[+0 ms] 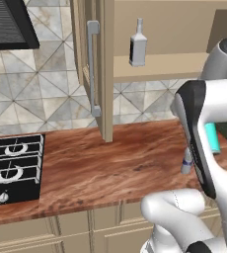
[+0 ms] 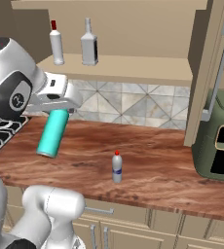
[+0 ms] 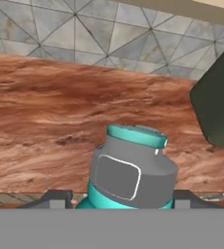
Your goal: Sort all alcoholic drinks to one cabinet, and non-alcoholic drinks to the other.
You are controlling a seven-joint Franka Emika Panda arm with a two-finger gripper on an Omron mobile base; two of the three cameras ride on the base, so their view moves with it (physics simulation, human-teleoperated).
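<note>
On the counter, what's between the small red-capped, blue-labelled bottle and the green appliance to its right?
Nothing: in the right base view, only bare wood-grain countertop lies between the small clear red-capped bottle and the dark green appliance.

Teal bottle (image 2: 52, 133) with a grey-teal cap (image 3: 135, 170); small clear bottle (image 2: 117, 167), red cap, blue label; slender white bottle (image 2: 57, 46), dark red cap; clear-grey bottle (image 2: 89, 45), dark label; reddish-brown streaked wood worktop (image 2: 153, 160); tan cabinets (image 2: 133, 44); grey diamond-patterned tiles (image 1: 46, 89)

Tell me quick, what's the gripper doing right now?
Gripper: closed on the teal bottle, held tilted above the counter.
</note>
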